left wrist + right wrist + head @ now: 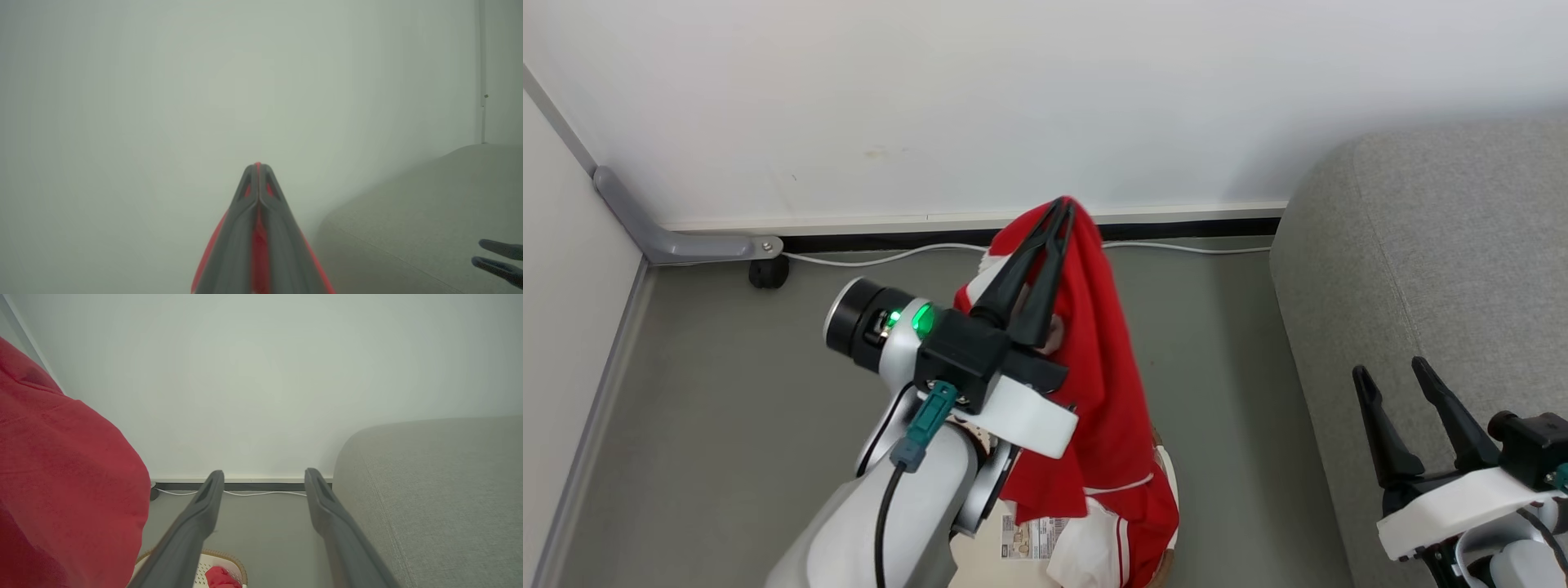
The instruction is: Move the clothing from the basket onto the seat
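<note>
My left gripper [1066, 204] is shut on a red garment [1111, 384] and holds it high above the basket [1168, 465]; the cloth hangs down in a long drape. Red fabric [258, 232] shows pinched between the closed fingers in the left wrist view. The same garment [61, 477] hangs at the left of the right wrist view. Another red piece [220, 577] lies inside the basket [229, 557]. My right gripper [1392, 371] is open and bare, hovering over the grey seat [1437, 245]. The seat [441, 490] lies to the right.
A white wall stands close behind. A white cable [882, 257] runs along the skirting, and a grey bracket with a black caster [768, 273] sits in the left corner. Grey floor [727, 392] lies left of the basket. A paper label [1033, 539] shows inside the basket.
</note>
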`<state>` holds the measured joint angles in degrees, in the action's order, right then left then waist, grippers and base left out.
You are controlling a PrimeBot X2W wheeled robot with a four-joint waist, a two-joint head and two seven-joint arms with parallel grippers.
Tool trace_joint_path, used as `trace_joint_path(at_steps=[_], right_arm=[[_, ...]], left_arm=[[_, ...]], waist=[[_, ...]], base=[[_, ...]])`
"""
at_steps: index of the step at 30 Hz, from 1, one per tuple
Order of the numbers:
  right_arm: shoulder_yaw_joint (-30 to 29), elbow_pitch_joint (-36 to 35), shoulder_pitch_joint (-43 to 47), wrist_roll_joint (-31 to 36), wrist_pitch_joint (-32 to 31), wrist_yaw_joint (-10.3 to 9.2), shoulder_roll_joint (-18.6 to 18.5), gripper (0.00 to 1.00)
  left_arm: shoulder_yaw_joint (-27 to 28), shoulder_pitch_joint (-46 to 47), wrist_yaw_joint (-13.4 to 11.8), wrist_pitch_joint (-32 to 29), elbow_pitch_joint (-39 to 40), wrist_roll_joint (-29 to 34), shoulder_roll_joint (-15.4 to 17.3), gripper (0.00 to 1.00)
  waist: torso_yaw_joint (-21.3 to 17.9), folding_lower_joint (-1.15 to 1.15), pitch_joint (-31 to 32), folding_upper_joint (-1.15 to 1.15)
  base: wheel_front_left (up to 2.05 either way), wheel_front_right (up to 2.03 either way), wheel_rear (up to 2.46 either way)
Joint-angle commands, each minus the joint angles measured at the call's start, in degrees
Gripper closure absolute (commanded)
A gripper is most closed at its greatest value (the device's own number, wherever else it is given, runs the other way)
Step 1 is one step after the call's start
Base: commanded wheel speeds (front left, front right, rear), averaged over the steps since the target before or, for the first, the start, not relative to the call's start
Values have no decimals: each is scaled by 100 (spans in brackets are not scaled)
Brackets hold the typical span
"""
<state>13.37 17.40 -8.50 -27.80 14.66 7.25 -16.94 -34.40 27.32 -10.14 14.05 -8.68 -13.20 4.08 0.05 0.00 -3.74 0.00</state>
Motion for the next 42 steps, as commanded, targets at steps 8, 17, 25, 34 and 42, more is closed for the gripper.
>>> trace_joint_path(at_steps=[8,17,25,34,42], right_arm=[[108,-52,-12,-39,34,24,-108,0],[184,-61,-83,-97,34,24,-147,0],[7,-1540,-229,-274,34,24,-106,0],[705,-3388,-353,-626,34,24,-404,0],[1767,-2594,-503,-451,34,24,-881,0]], left_arm=[[-341,816,13,-242,824,210,-78,100],[-789,1190,-167,-299,957,68,-115,100],[-1089,1348,-367,-213,802,-136,-119,100],[-1383,1546,-568,-78,597,-373,-120,100],[-1625,1713,-693,11,510,-584,-120,100]], waist=[[5,0,-74,0],[-32,0,-144,0],[-77,0,-254,0],[-49,0,-358,0],[39,0,-350,0]], base=[[0,0,0],[0,0,0],[0,0,0],[0,0,0],[0,0,0]])
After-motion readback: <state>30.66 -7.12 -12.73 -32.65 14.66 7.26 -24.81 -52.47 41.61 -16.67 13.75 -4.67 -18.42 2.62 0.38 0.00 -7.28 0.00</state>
